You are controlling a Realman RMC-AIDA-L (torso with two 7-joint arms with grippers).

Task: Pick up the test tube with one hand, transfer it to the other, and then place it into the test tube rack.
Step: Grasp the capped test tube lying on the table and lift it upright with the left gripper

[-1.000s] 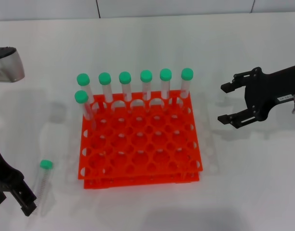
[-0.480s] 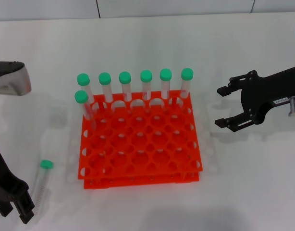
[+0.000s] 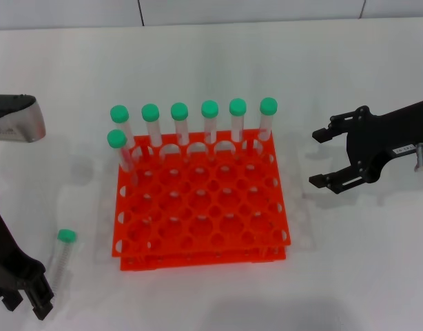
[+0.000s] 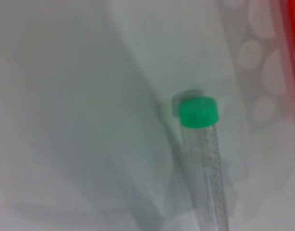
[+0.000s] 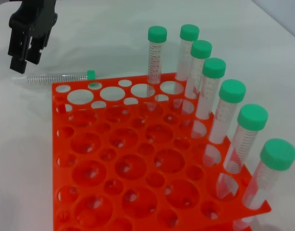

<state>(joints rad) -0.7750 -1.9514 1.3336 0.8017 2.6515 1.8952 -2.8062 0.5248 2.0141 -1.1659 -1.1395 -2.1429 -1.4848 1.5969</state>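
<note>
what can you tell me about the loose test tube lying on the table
The test tube is a slender clear plastic tube with a round green screw cap and faint printed graduations. It lies flat on the white table, apart from the orange test tube rack, cap pointing away from the robot. The left gripper is by its bottom end, not gripping it.

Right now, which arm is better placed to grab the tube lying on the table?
Probably the left: its gripper sits right beside the loose tube, while the right gripper hovers open across the orange rack.
</note>
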